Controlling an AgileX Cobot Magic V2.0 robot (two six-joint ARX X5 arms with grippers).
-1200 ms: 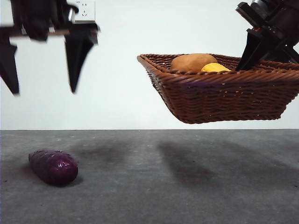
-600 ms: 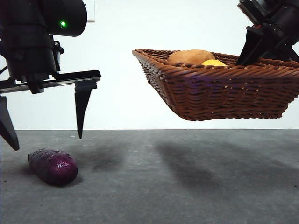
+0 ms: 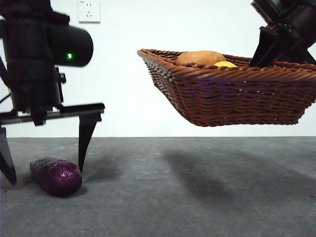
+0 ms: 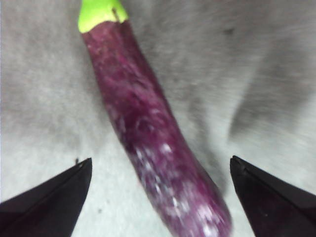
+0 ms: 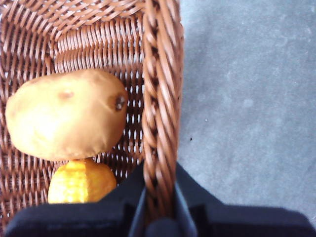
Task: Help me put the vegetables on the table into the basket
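On the grey table [image 3: 197,197], at its left, lies the purple eggplant [image 3: 56,176]. The left gripper [image 3: 44,158] has dropped since a second ago and now straddles it, jaws spread wide, one on either side, not touching. To the right, the basket [image 3: 237,94] hangs above the table, slightly nearer the left, its rim clamped by the right gripper [image 5: 159,217]. Inside sit the potato [image 5: 66,121] and corn [image 5: 81,181], both mostly hidden behind the rim from the front.

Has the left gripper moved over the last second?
Yes. The left gripper has come down: its open jaws, earlier well above the eggplant, now straddle it near the table.
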